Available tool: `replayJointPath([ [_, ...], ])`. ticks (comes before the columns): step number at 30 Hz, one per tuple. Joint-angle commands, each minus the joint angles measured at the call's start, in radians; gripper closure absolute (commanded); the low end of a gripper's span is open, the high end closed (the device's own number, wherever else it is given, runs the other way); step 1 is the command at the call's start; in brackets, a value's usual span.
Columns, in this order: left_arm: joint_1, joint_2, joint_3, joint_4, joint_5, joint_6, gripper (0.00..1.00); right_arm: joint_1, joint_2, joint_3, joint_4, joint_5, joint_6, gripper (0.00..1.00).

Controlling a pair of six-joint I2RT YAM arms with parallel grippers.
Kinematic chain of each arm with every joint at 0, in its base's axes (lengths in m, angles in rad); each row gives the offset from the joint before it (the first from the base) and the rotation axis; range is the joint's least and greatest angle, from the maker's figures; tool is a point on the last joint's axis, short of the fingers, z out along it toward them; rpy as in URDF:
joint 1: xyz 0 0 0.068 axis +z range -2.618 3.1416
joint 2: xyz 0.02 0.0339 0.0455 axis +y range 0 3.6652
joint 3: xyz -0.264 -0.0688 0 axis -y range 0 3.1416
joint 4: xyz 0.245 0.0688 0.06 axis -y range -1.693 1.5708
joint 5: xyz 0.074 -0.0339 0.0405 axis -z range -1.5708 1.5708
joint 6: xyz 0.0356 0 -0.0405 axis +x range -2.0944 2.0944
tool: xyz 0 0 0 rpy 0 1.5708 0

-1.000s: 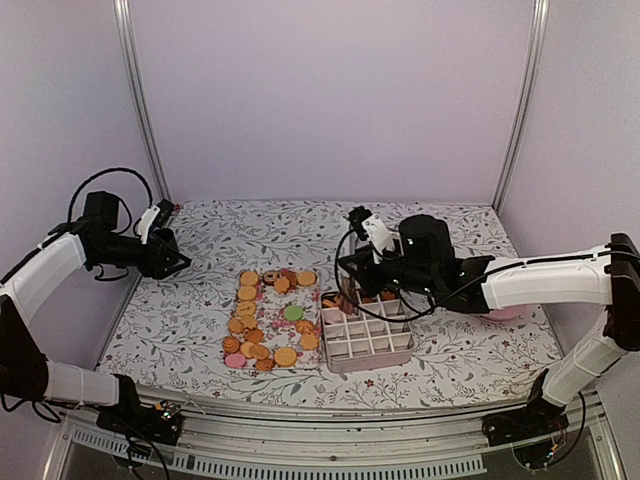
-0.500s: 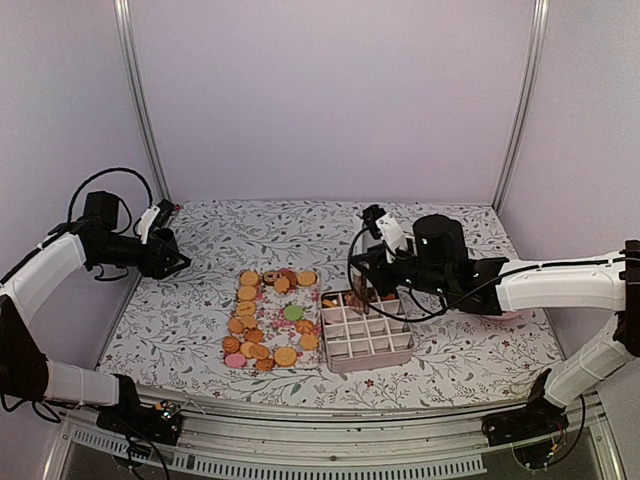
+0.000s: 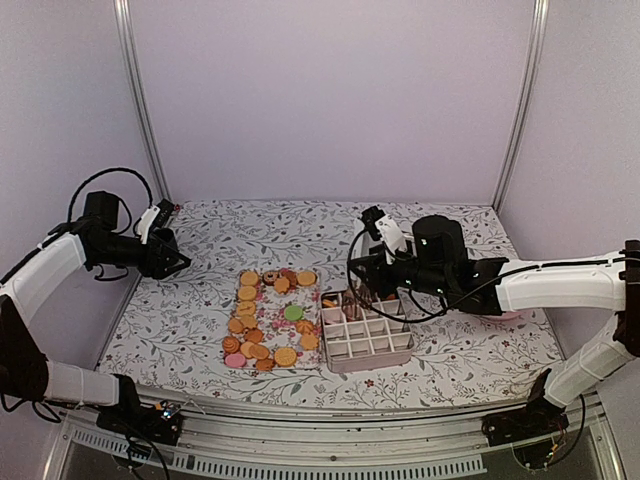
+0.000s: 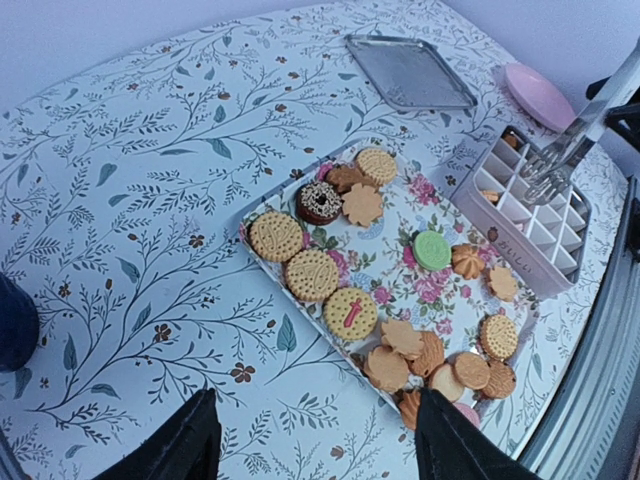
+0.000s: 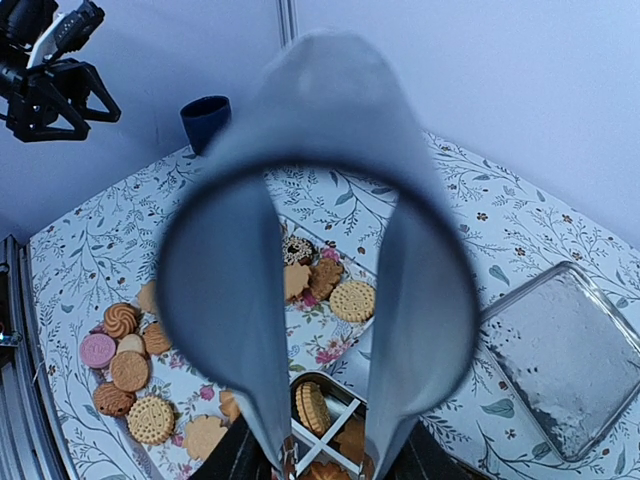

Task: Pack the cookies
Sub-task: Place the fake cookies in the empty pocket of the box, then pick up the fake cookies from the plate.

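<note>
Hovering over the back row of the divided box (image 4: 515,242), on the side nearest the floral tray (image 4: 388,285), the right gripper (image 3: 368,268) is clamping a pair of metal tongs (image 5: 320,90). The tong tips are pointing down into a cell beside the one where a tan biscuit (image 5: 312,408) is standing on edge. Cannot tell whether the tips are pinching anything there or standing empty. The left gripper (image 4: 315,445) is hanging near the left wall, well apart from the work, fingers spread and nothing between them.

Most of the cookies (image 4: 312,275) are lying flat on the floral tray just beside the box, several overlapping at the near end. A few are sitting in the box's back cells.

Judging by looks, they are going to handle as light, stiff and brittle: thin discs, crumbly at the rim, probably sliding easily on the tray. The best hold is likely across the width, tong tips on opposite edges, with a gentle squeeze. The overlapping ones are offering a raised edge to get under. A hard squeeze is risking a snap.
</note>
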Motion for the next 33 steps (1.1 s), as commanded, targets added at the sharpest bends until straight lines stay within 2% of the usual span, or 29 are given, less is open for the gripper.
replayJointPath([
  [1, 0.005, 0.002, 0.009, 0.012, 0.003, -0.001, 0.33, -0.004, -0.002, 0.019, 0.021, 0.013, 0.001, 0.61],
  [8, 0.005, 0.010, 0.005, 0.018, 0.010, -0.006, 0.33, 0.024, 0.012, 0.060, 0.058, -0.001, 0.014, 0.61],
  [13, 0.005, 0.007, 0.005, 0.018, 0.008, -0.006, 0.33, 0.089, 0.087, 0.166, 0.069, -0.021, -0.006, 0.62],
  [18, 0.004, 0.006, 0.005, 0.018, 0.007, -0.008, 0.33, 0.144, 0.246, 0.318, 0.075, -0.079, -0.015, 0.62],
  [26, 0.005, -0.010, -0.009, 0.016, 0.000, 0.000, 0.33, 0.214, 0.552, 0.669, 0.016, -0.159, -0.047, 0.62],
  [33, 0.006, -0.031, -0.027, 0.015, -0.014, 0.019, 0.33, 0.215, 0.717, 0.812, 0.001, -0.171, -0.049, 0.61],
])
